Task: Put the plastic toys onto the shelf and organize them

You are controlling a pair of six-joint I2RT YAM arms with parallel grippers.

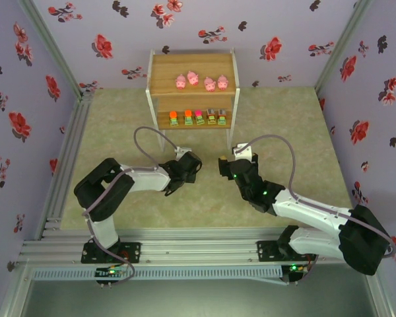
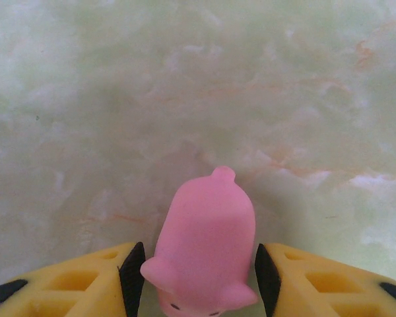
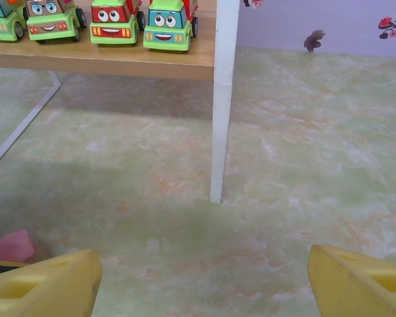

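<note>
Closing left jaws around pink pig [image 2: 204, 244] on worktop [image 2: 185, 99], not yet gripping it; right jaws wide and empty, facing the shelf [image 3: 119, 63]

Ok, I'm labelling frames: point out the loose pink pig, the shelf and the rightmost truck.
pink pig [image 2: 206, 241], left wrist view, its back.
shelf [image 3: 223, 99], right wrist view, white leg.
rightmost truck [image 3: 169, 26], right wrist view, its face.

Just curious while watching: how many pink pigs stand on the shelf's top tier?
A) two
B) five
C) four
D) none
C: four pink pigs stand in a row on the top tier of the shelf; a fifth pig sits between the jaws of the left end effector.
</note>
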